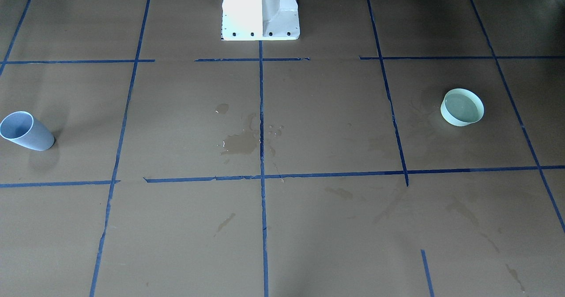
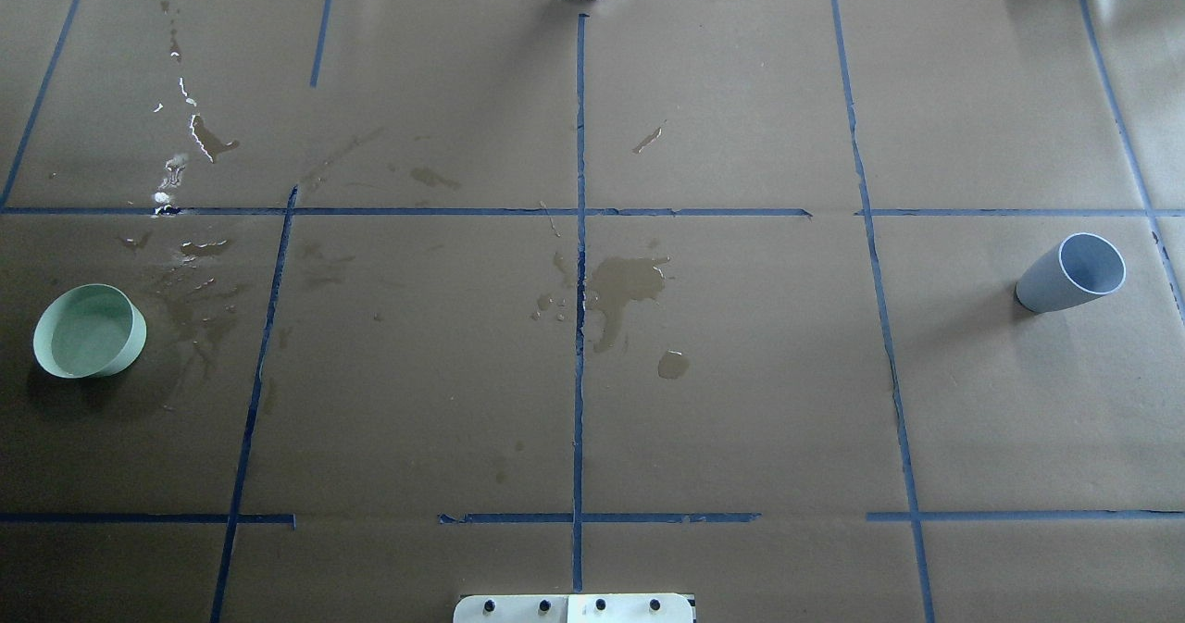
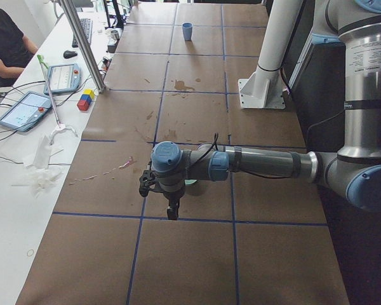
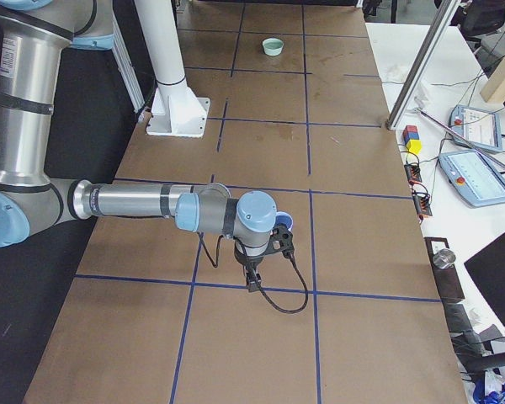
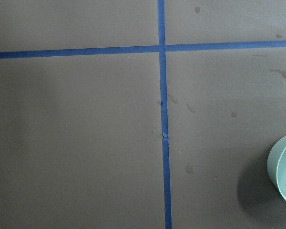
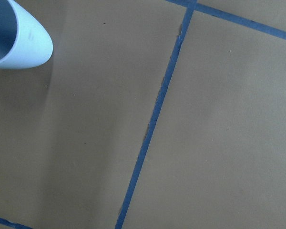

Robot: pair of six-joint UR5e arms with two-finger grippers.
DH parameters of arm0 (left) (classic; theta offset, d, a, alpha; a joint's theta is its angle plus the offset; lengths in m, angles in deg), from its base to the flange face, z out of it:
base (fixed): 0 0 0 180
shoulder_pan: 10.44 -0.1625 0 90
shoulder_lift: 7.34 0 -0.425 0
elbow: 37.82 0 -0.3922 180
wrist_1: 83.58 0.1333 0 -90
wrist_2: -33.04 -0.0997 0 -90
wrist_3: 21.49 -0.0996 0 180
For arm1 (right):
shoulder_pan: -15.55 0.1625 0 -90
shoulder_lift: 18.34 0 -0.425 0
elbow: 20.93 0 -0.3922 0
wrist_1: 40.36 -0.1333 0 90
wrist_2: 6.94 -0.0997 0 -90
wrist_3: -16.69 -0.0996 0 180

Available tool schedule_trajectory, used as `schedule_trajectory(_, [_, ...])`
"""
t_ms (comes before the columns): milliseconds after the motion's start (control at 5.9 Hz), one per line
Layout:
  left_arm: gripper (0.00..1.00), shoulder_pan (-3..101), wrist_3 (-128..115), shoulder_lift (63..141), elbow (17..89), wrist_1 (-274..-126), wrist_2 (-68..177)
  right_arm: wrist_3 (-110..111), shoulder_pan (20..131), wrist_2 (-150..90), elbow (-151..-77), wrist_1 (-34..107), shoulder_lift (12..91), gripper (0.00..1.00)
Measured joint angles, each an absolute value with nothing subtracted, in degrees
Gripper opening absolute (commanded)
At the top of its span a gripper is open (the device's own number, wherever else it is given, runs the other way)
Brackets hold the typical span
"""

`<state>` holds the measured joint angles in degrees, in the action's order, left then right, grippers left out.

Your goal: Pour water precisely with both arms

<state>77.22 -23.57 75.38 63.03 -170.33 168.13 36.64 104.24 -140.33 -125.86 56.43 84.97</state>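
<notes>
a: where is the water [image 1: 462, 107] found?

b: it is seen as a glossy greyish sheen inside the pale green bowl [image 1: 462, 107], which stands on the brown paper-covered table [image 2: 741, 401] at the robot's left end. spilled patches [image 2: 629, 280] are noted near the centre, beside the middle line of the blue tape grid [image 2: 580, 327], and further wet marks [image 2: 199, 137] are seen beyond the bowl in the overhead view.

a: and the other vessel?

b: a grey-blue cup [image 2: 1072, 273] is recorded upright at the robot's right end, well apart from the bowl. whether it holds anything cannot be told.

a: how are both arms placed?

b: the left arm [image 3: 260, 164] is stretched level over the table, its gripper [image 3: 171, 210] pointed down near the bowl, which is mostly hidden behind the wrist. the right arm [image 4: 143, 204] is held likewise, its gripper [image 4: 252, 279] pointed down just beside the cup, of which only a blue edge is seen past the wrist.

a: are the fingers apart or together?

b: that cannot be told for either gripper; they are shown in the side views only. nothing is seen held between them. in the left wrist view only the bowl's rim appears at the lower right; in the right wrist view the cup is seen at the upper left.

a: anything else noted?

b: the white pedestal [image 1: 260, 10] is bolted at the table's robot side.
</notes>
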Motion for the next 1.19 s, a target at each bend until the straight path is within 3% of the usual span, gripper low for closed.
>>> schedule_trajectory(1185, [1.00, 76.0, -23.7, 72.8, 65.6, -170.9, 168.4, 36.6, 104.2, -140.2, -125.9, 56.4, 84.9, 1.00])
